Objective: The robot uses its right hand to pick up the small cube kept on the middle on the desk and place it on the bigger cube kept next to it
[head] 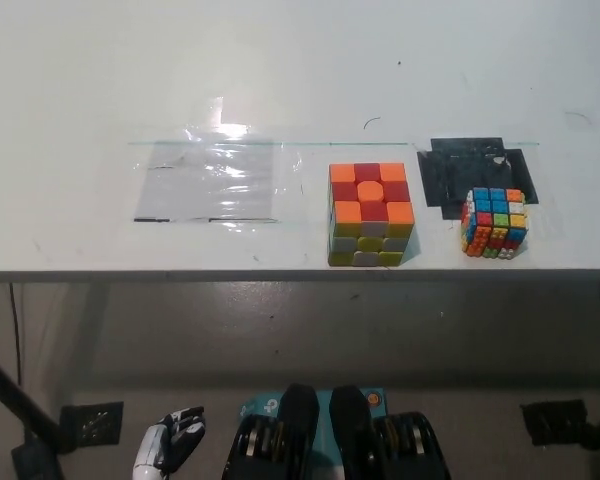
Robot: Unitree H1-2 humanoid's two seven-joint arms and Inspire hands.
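The small multicoloured cube (494, 222) sits on the white desk (280, 80) at the right, at the lower edge of a black patch (450, 175). Left of it, a short gap away, stands the bigger cube (370, 213) with an orange and red top and a yellow and white front. Both cubes are near the desk's front edge. My white left hand (168, 447) rests low at the bottom left, below the desk. My black right hand is out of the picture.
A clear plastic sheet (208, 182) lies flat on the desk left of the bigger cube. Under the desk, a dark flat plate (554, 421) lies on the floor at the right, and another (90, 422) at the left.
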